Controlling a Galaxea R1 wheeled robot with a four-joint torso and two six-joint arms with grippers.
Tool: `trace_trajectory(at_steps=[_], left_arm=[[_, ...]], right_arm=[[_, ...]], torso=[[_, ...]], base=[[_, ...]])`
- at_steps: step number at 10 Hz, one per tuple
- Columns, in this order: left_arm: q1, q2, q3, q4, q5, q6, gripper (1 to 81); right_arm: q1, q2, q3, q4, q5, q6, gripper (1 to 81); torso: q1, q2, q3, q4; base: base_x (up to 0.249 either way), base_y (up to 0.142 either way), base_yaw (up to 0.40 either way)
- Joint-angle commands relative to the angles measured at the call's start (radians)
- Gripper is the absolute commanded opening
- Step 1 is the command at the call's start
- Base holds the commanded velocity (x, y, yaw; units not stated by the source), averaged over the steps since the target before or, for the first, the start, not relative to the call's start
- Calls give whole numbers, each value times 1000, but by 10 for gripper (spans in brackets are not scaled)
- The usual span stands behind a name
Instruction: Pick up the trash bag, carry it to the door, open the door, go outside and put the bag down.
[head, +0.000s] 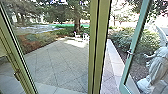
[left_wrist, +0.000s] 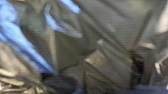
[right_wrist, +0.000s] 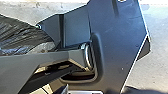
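On the right the door stands open, so roll slowly and keep the trash bag, which is near the robot's dark plate, off the left post, but I cannot tell if either claw is wide or holding it.

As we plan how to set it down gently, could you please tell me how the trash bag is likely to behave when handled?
The trash bag will probably be floppy, since its dark skin falls in loose folds and creases. It may be somewhat slippery, judging by the sheen along its wrinkles. I can't tell how heavy it is.
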Motion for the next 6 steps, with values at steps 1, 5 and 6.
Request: trace_trajectory(at_steps=[1, 5, 6], left_arm=[[-47, 4, 0, 8, 59, 7, 10], [-50, 7, -3, 8, 57, 10, 10], [-55, 7, -10, 8, 57, 10, 10]], right_arm=[[57, -2, 2, -9, -56, 5, 811], [52, 12, -3, -11, -64, 5, 811], [49, 26, -24, -11, -70, 5, 811]], torso=[[0, 0, 0, 92], [0, 0, 0, 112], [0, 0, 0, 117]], base=[[0, 0, 0], [0, 0, 0], [0, 0, 0]])
